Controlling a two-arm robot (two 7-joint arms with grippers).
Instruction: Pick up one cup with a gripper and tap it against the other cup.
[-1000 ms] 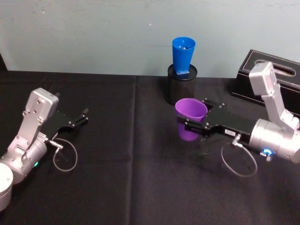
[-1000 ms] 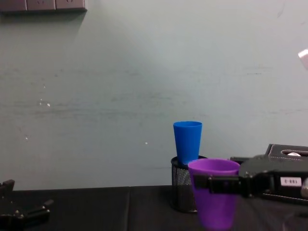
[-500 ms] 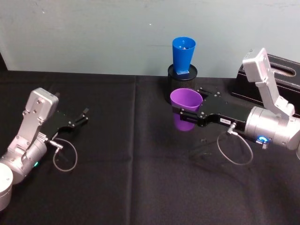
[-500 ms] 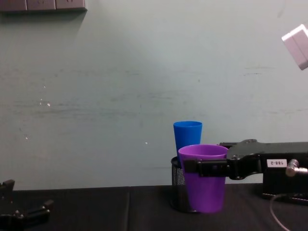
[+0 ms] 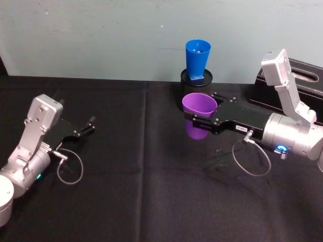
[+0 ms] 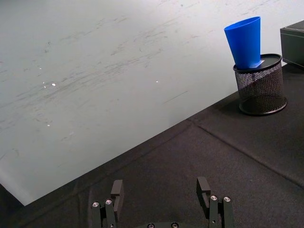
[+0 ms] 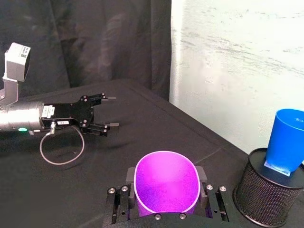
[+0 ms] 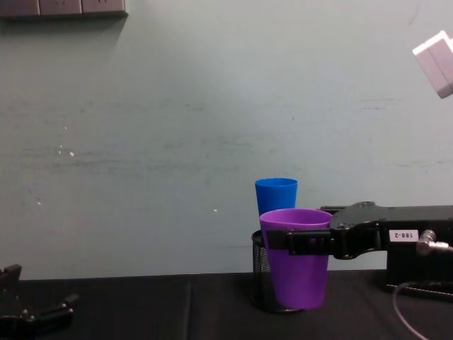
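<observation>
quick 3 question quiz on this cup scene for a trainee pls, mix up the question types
1. True or false: the left gripper holds the purple cup.
2. The blue cup stands in: A a mesh holder; B a bowl; C a tray.
3. Fill the gap: the left gripper's fingers are ____.
Key: 1 false, the right gripper is shut on it; 2 A; 3 open.
</observation>
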